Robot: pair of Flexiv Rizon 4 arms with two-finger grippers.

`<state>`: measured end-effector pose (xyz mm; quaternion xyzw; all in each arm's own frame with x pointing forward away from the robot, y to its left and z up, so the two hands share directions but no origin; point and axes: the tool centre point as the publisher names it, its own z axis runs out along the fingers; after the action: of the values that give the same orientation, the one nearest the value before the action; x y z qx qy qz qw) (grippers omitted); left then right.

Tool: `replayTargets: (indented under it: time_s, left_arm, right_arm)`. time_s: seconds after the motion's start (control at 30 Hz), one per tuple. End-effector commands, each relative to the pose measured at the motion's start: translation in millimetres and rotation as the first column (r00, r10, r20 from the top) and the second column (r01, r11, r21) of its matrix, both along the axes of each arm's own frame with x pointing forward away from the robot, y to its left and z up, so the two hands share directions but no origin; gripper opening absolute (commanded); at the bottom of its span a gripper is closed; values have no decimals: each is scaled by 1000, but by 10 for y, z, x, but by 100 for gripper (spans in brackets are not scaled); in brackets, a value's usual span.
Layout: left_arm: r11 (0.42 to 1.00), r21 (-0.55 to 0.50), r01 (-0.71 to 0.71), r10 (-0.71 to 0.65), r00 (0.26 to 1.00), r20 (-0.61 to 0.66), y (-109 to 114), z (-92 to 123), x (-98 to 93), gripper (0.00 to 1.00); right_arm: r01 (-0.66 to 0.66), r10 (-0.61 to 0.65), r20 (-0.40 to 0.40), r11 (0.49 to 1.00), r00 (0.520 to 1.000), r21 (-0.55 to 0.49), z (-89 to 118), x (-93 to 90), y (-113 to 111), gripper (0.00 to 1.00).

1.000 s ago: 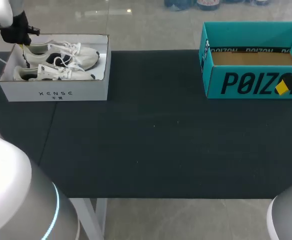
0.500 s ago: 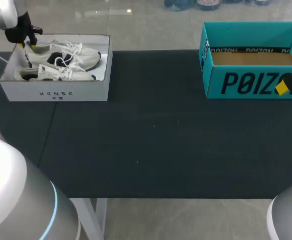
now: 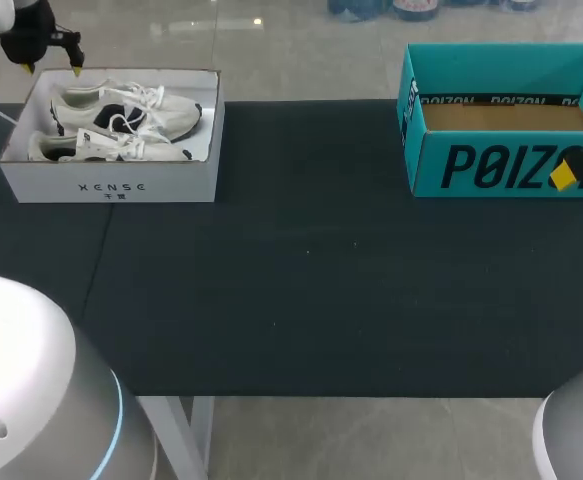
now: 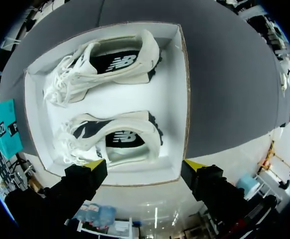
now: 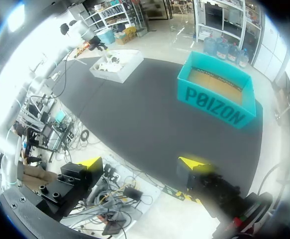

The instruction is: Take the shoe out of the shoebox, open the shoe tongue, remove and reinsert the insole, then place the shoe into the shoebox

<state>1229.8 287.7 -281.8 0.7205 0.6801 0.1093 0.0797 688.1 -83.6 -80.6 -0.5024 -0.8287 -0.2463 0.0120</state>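
A white shoebox (image 3: 111,186) stands at the table's far left with two white sneakers standing upright in it, the rear one (image 3: 121,108) and the front one (image 3: 106,148). My left gripper (image 3: 51,70) hovers open over the box's back left corner, holding nothing. In the left wrist view that gripper (image 4: 145,164) hangs above the box rim (image 4: 185,99), with the nearer sneaker (image 4: 117,139) just ahead of its fingers and the other sneaker (image 4: 110,62) beyond. My right gripper (image 3: 571,172) sits open at the table's right edge, empty.
A teal open box (image 3: 501,165) stands at the far right, just behind my right gripper (image 5: 141,162); it is also in the right wrist view (image 5: 217,97), with the white shoebox (image 5: 117,64) far off. Black mat (image 3: 311,260) covers the table.
My left gripper has opened, let go of the rear sneaker's heel, and lifted back and up from the box. The sneaker stays in the box. The right arm has not moved.
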Motion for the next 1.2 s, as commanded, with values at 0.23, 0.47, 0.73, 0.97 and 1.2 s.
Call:
replayTargets:
  time_s: [0.23, 0.47, 0.73, 0.97, 1.2]
  left_arm:
    - [1000, -28, 4, -4, 1000, 5, -215, 336, -947, 100]
    - [1000, -28, 4, -4, 1000, 5, -215, 336, -947, 100]
    - [1000, -28, 4, -4, 1000, 5, -215, 336, -947, 100]
    - [1000, -28, 4, -4, 1000, 5, -215, 336, -947, 100]
    - [1000, -28, 4, -4, 1000, 5, -215, 336, -947, 100]
  right_arm:
    - [-2, 2, -8, 1000, 1000, -3, 14, 35, 12, 100]
    - [-2, 2, -8, 1000, 1000, -3, 14, 35, 12, 100]
    - [-2, 2, -8, 1000, 1000, -3, 14, 35, 12, 100]
    - [-2, 2, -8, 1000, 1000, -3, 14, 35, 12, 100]
    - [-2, 2, -8, 1000, 1000, -3, 14, 35, 12, 100]
